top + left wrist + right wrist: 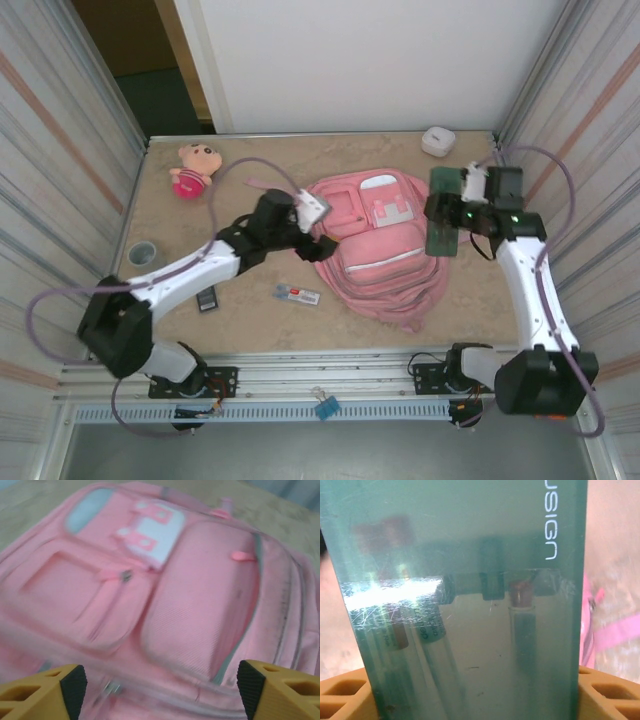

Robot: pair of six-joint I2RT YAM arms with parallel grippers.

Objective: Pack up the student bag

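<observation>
The student bag (385, 255) is a large pink backpack lying flat in the middle of the table, front pockets up. In the left wrist view its zip pockets and pale trim (200, 595) lie close below. My left gripper (316, 247) sits at the bag's left edge, and its yellow fingers (60, 690) stand wide open over the fabric with nothing between them (162, 692). My right gripper (455, 215) hovers at the bag's right side, shut on a green translucent pencil case (441, 215). Pens show through the case (470, 605), which hides most of the bag from that wrist.
A pink plush doll (192, 170) sits at the back left and a cup at the left edge. A small labelled pack (297, 294) and a dark item (207, 298) lie in front of the bag. A white box (437, 140) sits at the back right.
</observation>
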